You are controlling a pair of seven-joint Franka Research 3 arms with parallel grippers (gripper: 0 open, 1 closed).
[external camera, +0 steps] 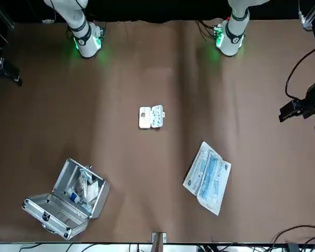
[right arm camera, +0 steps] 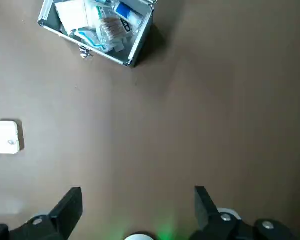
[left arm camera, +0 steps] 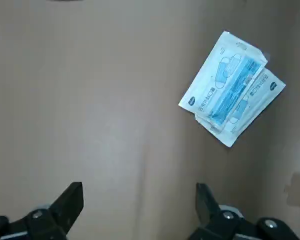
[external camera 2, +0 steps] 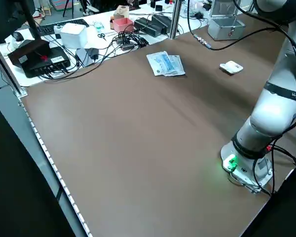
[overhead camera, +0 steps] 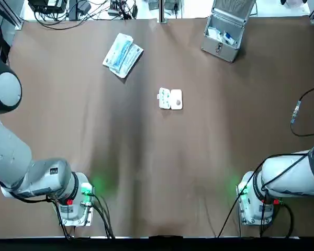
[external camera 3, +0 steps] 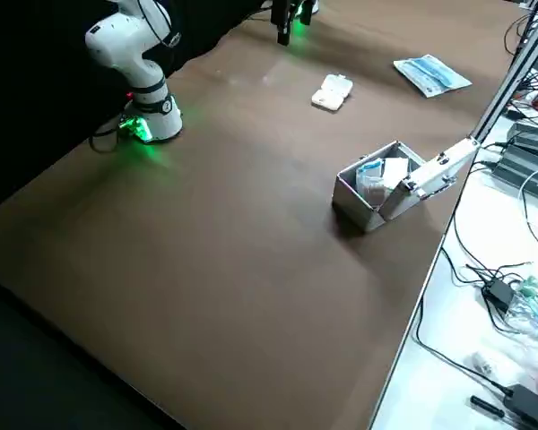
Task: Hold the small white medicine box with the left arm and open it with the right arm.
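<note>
Forward and left of your right gripper (right arm camera: 137, 195) | small white medicine box (right arm camera: 5, 136) lies flat on the table (overhead camera: 146, 167), well apart from both grippers (looks hinged open) | right jaws spread, empty | left gripper (left arm camera: 138, 194) likewise spread, empty, mask packets (left arm camera: 232, 90) ahead of it

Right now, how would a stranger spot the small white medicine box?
On the brown table, look near the middle, nearer the robot than the open metal case and the blue-printed packets. The small white medicine box lies there alone, plain white and smallest of the three.
</note>
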